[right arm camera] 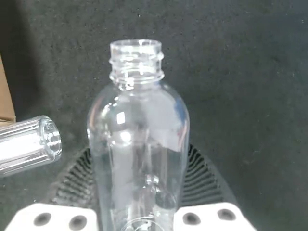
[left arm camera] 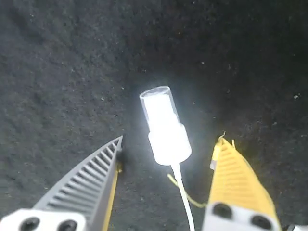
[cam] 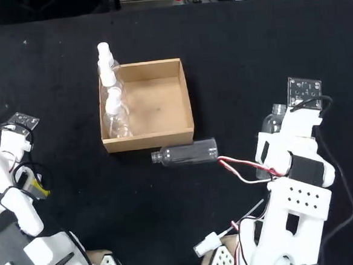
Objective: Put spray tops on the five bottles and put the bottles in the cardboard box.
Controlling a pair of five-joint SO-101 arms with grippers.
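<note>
The left gripper (left arm camera: 171, 140) stands spread open over the black table (left arm camera: 57, 72). A white spray top (left arm camera: 166, 127) lies between its fingertips, touched by neither. The right gripper (right arm camera: 139, 178) is clenched on an uncapped clear bottle (right arm camera: 137, 125), whose neck points away from the wrist. Ahead of that gripper and to its left, a second uncapped bottle (cam: 186, 153) lies on its side just beside the cardboard box (cam: 150, 139), which holds three capped bottles (cam: 115, 109)
</note>
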